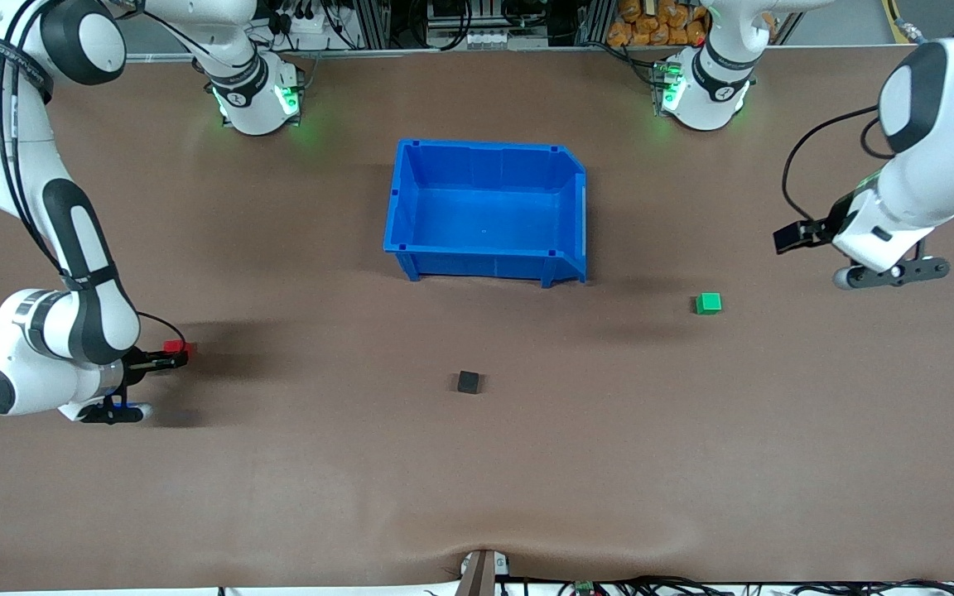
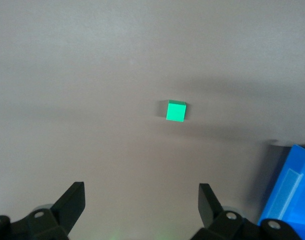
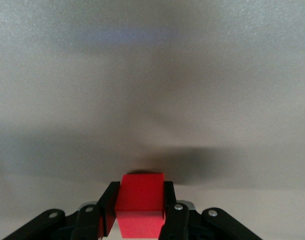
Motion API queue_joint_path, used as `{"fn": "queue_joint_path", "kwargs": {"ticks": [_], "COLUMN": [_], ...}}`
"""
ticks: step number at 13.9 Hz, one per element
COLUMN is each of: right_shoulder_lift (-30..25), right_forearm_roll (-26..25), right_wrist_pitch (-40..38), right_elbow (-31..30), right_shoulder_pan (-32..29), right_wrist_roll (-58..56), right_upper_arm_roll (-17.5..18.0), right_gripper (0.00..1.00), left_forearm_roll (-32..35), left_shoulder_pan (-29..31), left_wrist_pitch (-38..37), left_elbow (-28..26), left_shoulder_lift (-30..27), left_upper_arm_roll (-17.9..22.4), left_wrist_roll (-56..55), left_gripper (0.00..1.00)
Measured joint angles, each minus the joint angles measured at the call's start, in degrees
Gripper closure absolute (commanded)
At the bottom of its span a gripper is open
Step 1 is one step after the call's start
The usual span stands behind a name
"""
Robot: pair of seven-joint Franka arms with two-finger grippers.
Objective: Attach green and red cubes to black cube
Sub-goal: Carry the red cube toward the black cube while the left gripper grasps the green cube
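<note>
The right gripper (image 3: pixel 140 210) has its jaws clamped on the red cube (image 3: pixel 140 202); the left gripper (image 2: pixel 141 210) hangs with jaws apart over the bench (image 1: pixel 477 480) near the green cube (image 1: pixel 708 303).

You see the front view from high across the table (image 1: pixel 278 480), looking down toward both arm bases. Your left wrist view looks down from well above the table, over the left end effector (image 2: pixel 141 205), and shares the green cube (image 2: pixel 176 111) and the blue bin (image 2: pixel 292 195) with the front view. Your right wrist view sits very near the red cube (image 3: pixel 140 202), also seen in front.
</note>
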Motion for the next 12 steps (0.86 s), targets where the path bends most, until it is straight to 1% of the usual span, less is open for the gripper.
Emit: {"fn": "queue_joint_path", "kwargs": {"ticks": [2, 5, 7, 9, 12], "right_shoulder_lift": [0.0, 0.0, 0.0, -0.2, -0.2], "right_forearm_roll": [1.5, 7.0, 10.4, 15.2, 23.3], "right_wrist_pitch": [0.0, -1.2, -6.1, -10.0, -11.0], "right_elbow": [0.0, 1.0, 3.8, 6.2, 7.0], "right_shoulder_pan": [0.0, 0.6, 1.9, 3.3, 4.8], "right_wrist_roll": [0.8, 5.5, 11.6, 19.1, 32.1], "right_upper_arm_roll": [0.0, 0.4, 0.6, 0.7, 2.4], "right_gripper": [1.0, 1.0, 1.0, 1.0, 1.0], "left_forearm_roll": [0.0, 0.0, 0.0, 0.0, 0.0], "left_shoulder_pan": [-0.1, -0.3, -0.4, -0.5, -0.6], "left_wrist_pitch": [6.0, 11.8, 14.3, 17.8, 24.5], "left_elbow": [-3.4, -6.1, -6.6, -8.0, -10.9], "left_shoulder_lift": [1.8, 5.8, 8.4, 10.2, 13.0], "left_upper_arm_roll": [-0.2, -0.8, -1.5, -2.4, -2.6], "left_wrist_roll": [0.0, 0.1, 0.1, 0.1, 0.1], "left_gripper": [0.0, 0.0, 0.0, 0.0, 0.0]}}
